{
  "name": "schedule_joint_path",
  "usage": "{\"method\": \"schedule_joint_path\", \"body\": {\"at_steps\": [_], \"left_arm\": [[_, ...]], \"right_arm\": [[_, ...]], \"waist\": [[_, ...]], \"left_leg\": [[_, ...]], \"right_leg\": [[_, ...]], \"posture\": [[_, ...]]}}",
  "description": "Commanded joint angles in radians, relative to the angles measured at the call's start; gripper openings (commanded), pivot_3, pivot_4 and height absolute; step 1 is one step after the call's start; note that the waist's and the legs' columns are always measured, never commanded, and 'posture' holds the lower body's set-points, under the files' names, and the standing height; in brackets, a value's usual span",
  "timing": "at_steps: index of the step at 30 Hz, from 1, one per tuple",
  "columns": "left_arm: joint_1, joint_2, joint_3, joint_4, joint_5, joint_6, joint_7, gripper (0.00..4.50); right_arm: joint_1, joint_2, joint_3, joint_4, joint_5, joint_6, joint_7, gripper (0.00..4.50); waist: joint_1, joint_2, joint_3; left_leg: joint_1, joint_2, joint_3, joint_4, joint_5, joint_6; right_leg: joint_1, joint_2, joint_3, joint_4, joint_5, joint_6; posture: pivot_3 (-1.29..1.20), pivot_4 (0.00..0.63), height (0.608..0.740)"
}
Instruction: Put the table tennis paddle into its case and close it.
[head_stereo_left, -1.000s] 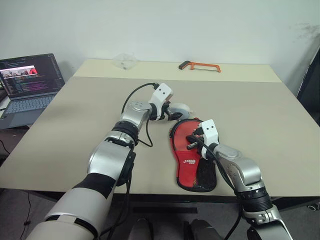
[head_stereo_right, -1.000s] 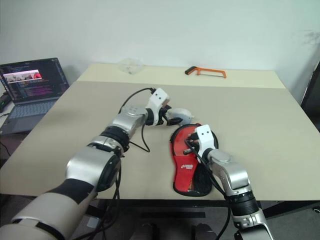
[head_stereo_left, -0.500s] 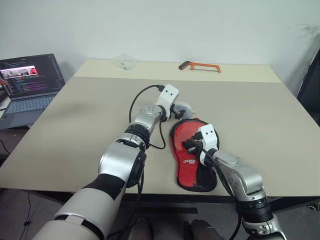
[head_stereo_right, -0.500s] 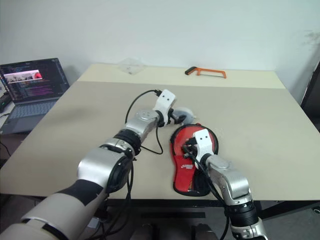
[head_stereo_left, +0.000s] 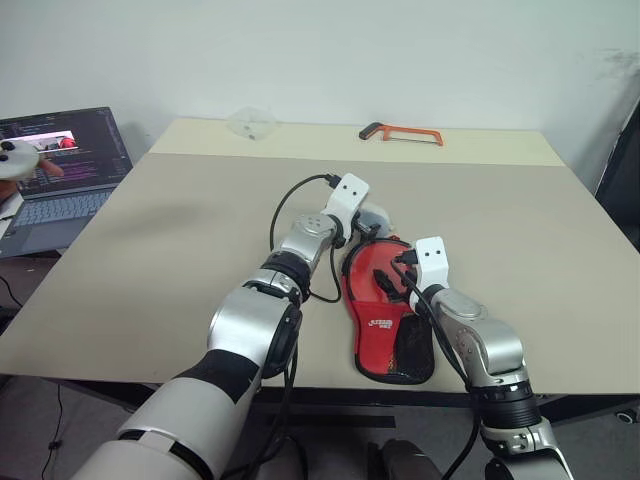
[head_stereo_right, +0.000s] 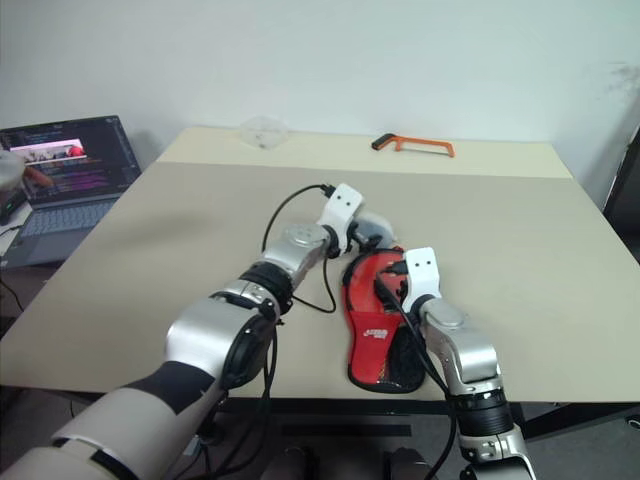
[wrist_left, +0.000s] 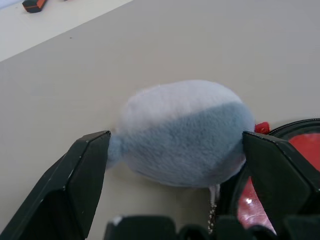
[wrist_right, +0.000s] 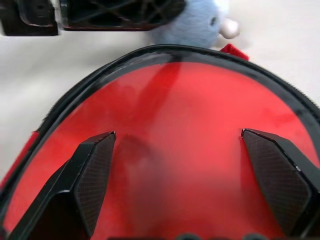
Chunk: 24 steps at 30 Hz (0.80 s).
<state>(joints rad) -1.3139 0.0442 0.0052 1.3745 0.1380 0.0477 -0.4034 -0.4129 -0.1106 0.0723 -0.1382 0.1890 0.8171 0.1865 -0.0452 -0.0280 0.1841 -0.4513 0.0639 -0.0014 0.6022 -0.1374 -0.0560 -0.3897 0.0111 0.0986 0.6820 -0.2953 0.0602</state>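
Observation:
The black case (head_stereo_left: 388, 372) lies flat near the table's front edge, window side up. Through the clear window shows the table tennis paddle's red face (head_stereo_left: 370, 268); its handle is hidden under the red logo band (head_stereo_left: 380, 322) and black mesh. My right gripper (wrist_right: 177, 136) hovers open just over the window, above the red face (wrist_right: 200, 150). My left gripper (wrist_left: 175, 145) is open with its fingers (wrist_left: 87, 165) on either side of a small grey-blue and white plush toy that sits against the case's round end. Whether the zip is shut I cannot tell.
An orange hacksaw (head_stereo_left: 400, 132) and a crumpled clear plastic piece (head_stereo_left: 249, 121) lie at the table's far edge. A laptop (head_stereo_left: 60, 165) stands off the table's left side, with a person's hand (head_stereo_left: 20, 160) in front of its screen.
My right gripper has opened over the case window. My left hand has shifted right, so its open fingers now bracket the grey-blue plush toy. A hand has appeared by the laptop.

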Motion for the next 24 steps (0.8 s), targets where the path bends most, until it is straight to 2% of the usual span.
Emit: {"method": "schedule_joint_path", "body": {"at_steps": [1,13,16,24], "left_arm": [[-0.019,-0.014,0.006,-0.008,0.014,0.003,0.011,4.5],[0.011,-0.064,0.034,0.0,0.027,0.043,0.131,4.5],[0.02,-0.067,0.032,0.001,0.04,0.041,0.142,3.91],[0.006,-0.041,0.017,0.002,0.091,0.027,0.228,1.23]], "right_arm": [[0.039,-0.005,0.074,0.001,0.007,0.08,0.037,4.43],[0.107,0.001,0.114,-0.146,-0.016,0.166,-0.002,4.43],[0.116,0.005,0.111,-0.159,-0.018,0.178,-0.017,4.5],[0.101,0.032,0.096,-0.138,-0.008,0.201,-0.035,4.5]], "waist": [[-0.002,0.0,0.0],[-0.004,-0.001,-0.002],[-0.004,-0.002,-0.003],[-0.004,-0.004,-0.005]], "left_leg": [[0.0,0.0,0.0,0.0,0.0,0.0],[0.0,0.0,0.0,0.0,0.0,0.0],[0.0,0.0,0.0,0.0,0.0,0.0],[0.001,0.0,0.0,0.0,0.0,0.0]], "right_leg": [[0.0,0.0,0.0,0.0,0.0,0.0],[0.0,0.0,0.0,0.0,0.0,0.0],[0.0,0.0,0.0,0.0,0.0,0.0],[0.0,0.0,0.0,0.0,0.0,0.0]], "posture": [[0.0,0.15,0.74],[0.0,0.15,0.74],[0.0,0.15,0.74],[0.0,0.15,0.74]]}}
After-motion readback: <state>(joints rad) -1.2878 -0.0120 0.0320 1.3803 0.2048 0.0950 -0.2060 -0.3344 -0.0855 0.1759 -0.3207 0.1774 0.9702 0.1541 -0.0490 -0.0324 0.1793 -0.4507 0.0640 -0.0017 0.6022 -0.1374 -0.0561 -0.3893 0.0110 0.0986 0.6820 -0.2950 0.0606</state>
